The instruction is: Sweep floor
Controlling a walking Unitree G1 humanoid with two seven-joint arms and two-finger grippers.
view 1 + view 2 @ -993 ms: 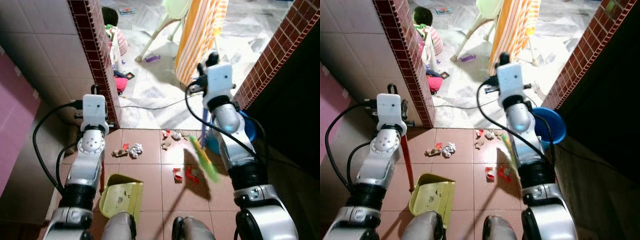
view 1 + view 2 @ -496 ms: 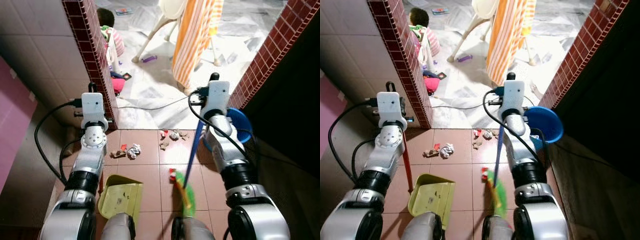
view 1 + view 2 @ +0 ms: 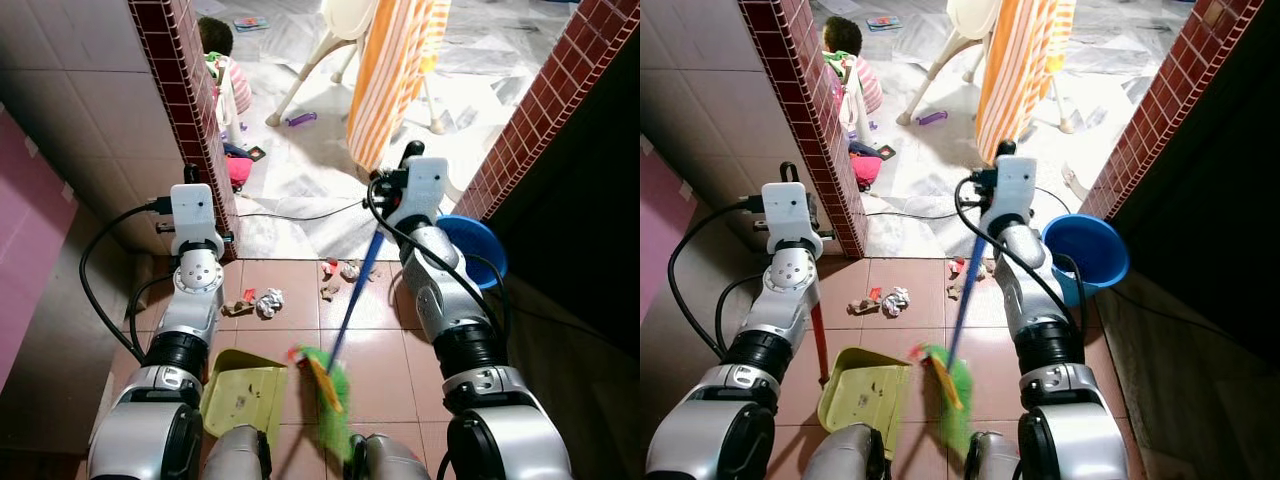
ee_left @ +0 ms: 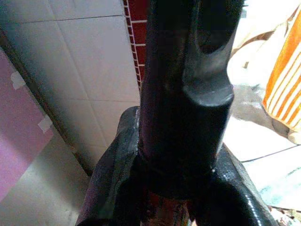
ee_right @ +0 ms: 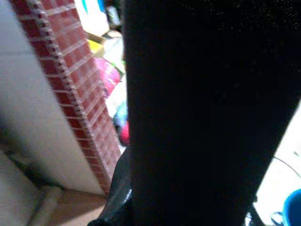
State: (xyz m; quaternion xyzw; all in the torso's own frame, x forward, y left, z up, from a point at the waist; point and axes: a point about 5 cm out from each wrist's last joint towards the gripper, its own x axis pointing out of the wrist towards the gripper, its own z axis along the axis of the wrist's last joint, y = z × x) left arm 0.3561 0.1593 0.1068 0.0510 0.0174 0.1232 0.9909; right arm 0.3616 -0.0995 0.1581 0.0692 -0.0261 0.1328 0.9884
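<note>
Your right gripper (image 3: 992,172) holds the blue-handled broom (image 3: 962,305); its green bristles are just right of the yellow-green dustpan (image 3: 862,394), with litter scraps (image 3: 895,299) on the tiles beyond.

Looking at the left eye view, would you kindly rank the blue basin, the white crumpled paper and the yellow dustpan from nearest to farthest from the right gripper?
From the right gripper:
1. Blue basin, just to its right, against the brick wall.
2. White crumpled paper, on the red tiles toward the left arm.
3. Yellow dustpan, lowest on the floor, near the robot's feet.
</note>
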